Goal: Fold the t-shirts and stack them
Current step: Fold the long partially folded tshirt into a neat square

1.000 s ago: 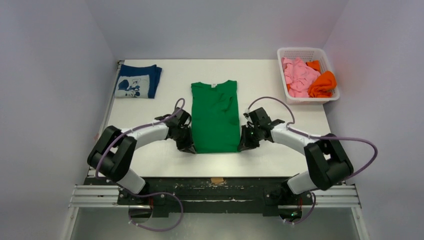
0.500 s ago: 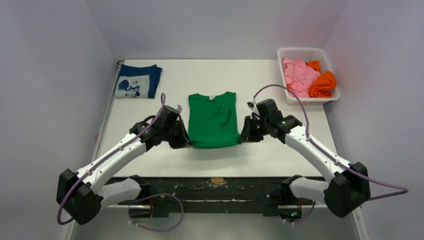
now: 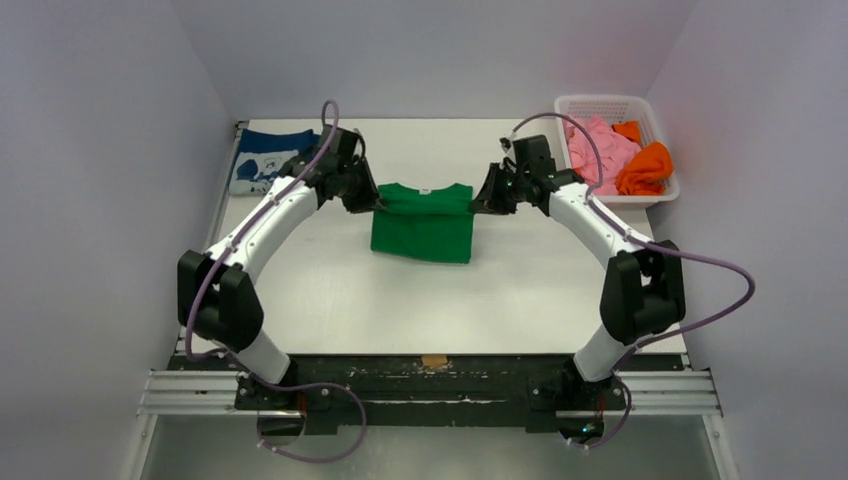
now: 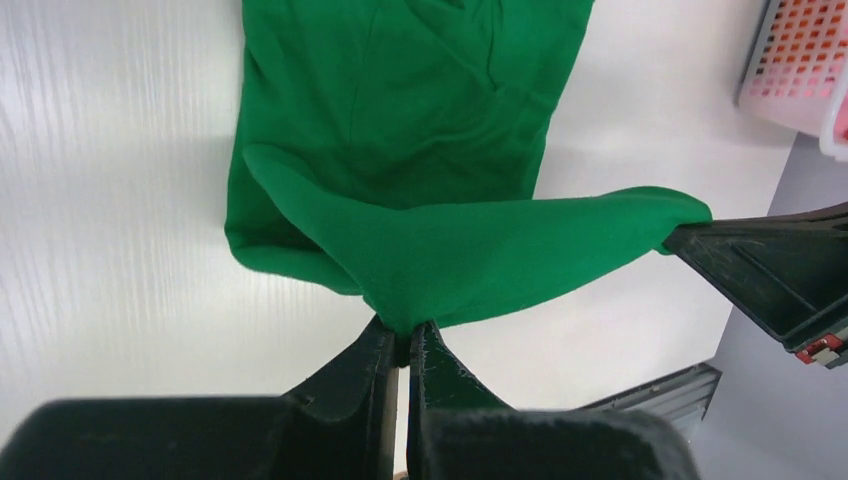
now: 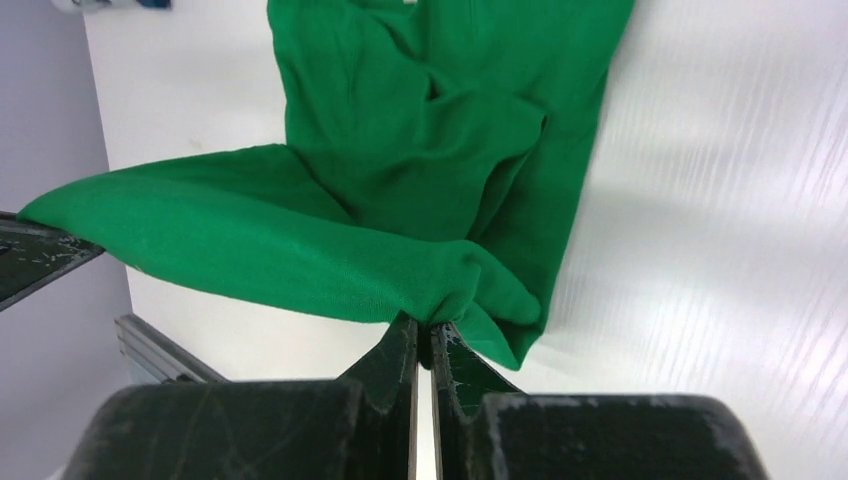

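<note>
The left tool (image 4: 402, 335) and right tool (image 5: 424, 328) each pinch a corner of the green shirt (image 3: 424, 228), upper centre of the top view.

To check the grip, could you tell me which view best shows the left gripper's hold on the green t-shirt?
Left wrist: the left gripper is shut on a bunched corner of the green t-shirt. Top external shows it at the shirt, pinch hidden; right wrist shows only its tip.

The green t-shirt (image 3: 423, 222) lies doubled over in the middle, its bottom hem pinched up at both corners; the navy t-shirt (image 3: 256, 162) sits folded far left, a pink t-shirt (image 3: 598, 142) and an orange t-shirt (image 3: 648, 166) crumpled in the far-right basket (image 3: 600, 100)
</note>
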